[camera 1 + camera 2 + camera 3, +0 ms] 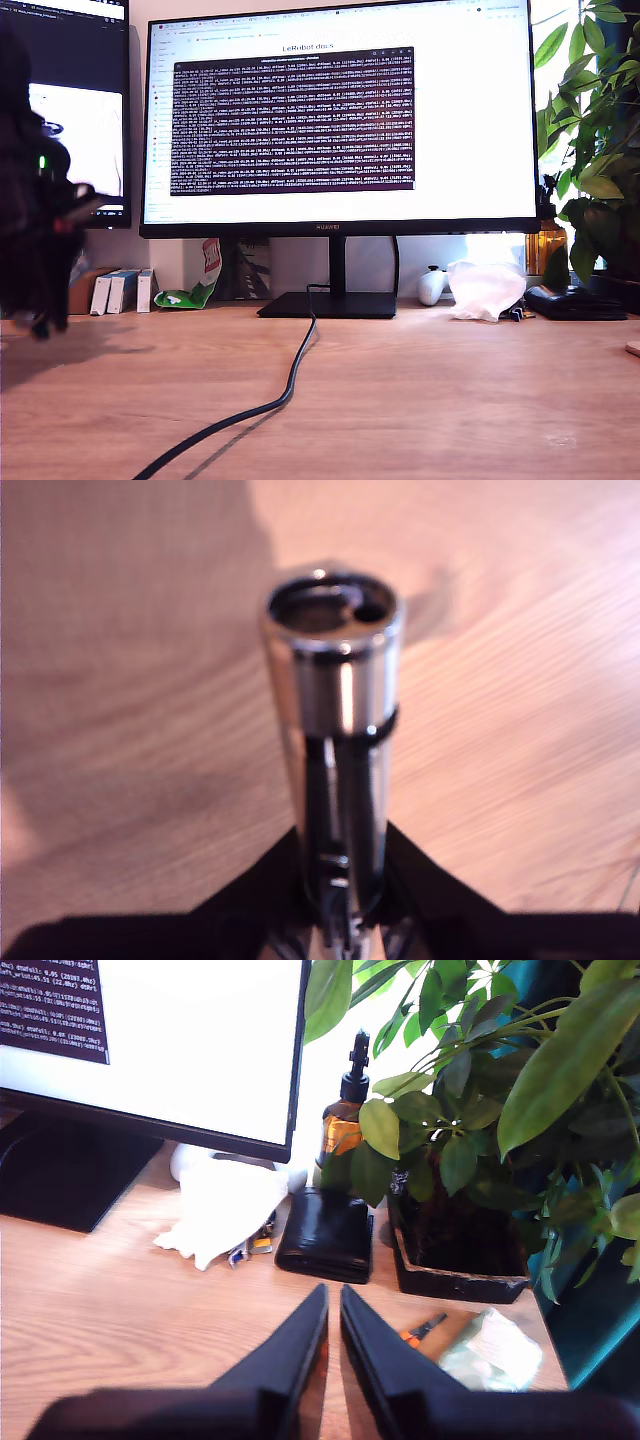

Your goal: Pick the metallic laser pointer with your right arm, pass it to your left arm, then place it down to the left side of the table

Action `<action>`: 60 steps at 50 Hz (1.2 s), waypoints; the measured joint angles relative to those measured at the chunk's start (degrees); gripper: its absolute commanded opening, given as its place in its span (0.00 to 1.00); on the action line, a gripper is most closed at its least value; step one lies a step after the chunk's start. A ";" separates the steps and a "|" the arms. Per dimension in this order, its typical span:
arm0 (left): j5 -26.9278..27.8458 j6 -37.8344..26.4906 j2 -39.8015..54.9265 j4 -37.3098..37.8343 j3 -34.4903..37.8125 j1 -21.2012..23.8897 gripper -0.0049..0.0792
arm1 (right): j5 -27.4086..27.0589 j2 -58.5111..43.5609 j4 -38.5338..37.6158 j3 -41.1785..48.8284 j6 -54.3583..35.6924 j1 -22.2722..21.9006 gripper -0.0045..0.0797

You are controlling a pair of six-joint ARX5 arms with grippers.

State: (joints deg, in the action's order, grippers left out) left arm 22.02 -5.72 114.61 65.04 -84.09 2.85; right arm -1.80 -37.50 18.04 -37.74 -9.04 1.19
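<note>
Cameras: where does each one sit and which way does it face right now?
Exterior view: low at table level, facing the monitor; a blurred black arm at its left edge.
First wrist view: on my first gripper, looking down at the wood; jaws shut on the metallic laser pointer.
Second wrist view: on my second gripper, facing the plant; jaws nearly closed, empty.
Shared: exterior and second wrist views both show monitor, plant and white cloth.

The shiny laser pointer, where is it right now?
The metallic laser pointer is clamped in my first gripper, held over the wooden table, as the first wrist view shows. I cannot pick it out in the exterior view.
</note>
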 measured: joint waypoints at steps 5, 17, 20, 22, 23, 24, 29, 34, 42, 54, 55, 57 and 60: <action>-0.09 -0.35 0.39 1.66 0.00 0.00 0.03 | 1.46 0.00 -0.04 0.00 0.00 0.00 0.04; -0.76 -0.48 0.39 2.43 0.00 0.00 0.03 | 2.99 0.00 -0.48 0.00 0.00 0.00 0.04; -1.14 -0.46 0.39 2.47 0.00 0.00 0.03 | 3.08 0.00 -0.46 0.00 0.00 0.00 0.04; -1.31 -0.48 0.39 2.43 0.00 0.00 0.04 | 3.17 0.00 -0.48 0.00 0.00 0.00 0.04; -1.40 -0.48 0.39 2.40 0.00 0.00 0.05 | 3.28 0.00 -0.48 0.00 0.00 0.00 0.04; -1.57 -0.48 0.39 2.36 0.00 0.00 0.06 | 3.43 0.00 -0.48 0.00 0.00 0.00 0.04; -2.73 -0.48 0.39 1.42 0.00 0.00 0.16 | 4.46 0.00 -0.55 0.00 0.00 0.00 0.04; -3.15 -0.48 0.39 0.07 0.00 0.00 0.21 | 4.66 0.00 -1.18 0.00 0.00 0.00 0.04; -3.17 -0.48 0.39 -0.63 0.00 0.00 0.22 | 4.68 0.00 -1.49 0.00 0.00 0.00 0.04; -3.17 -0.50 0.39 -0.61 0.00 0.00 0.29 | 4.68 0.00 -1.77 0.00 0.00 0.17 0.04; -3.17 -0.50 0.39 -0.61 0.00 0.00 0.29 | 4.68 0.00 -1.77 0.00 0.00 0.31 0.04; -3.17 -0.50 0.39 -0.63 0.00 0.00 0.29 | 4.70 0.00 -1.77 0.00 0.00 0.52 0.04; -3.17 -0.50 0.39 -0.63 0.00 0.00 0.29 | 4.70 0.00 -1.77 0.00 -0.04 0.81 0.04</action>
State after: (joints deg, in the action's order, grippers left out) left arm 18.85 -6.22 115.00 64.40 -84.09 2.85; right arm 2.90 -37.50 16.27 -37.74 -9.08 2.00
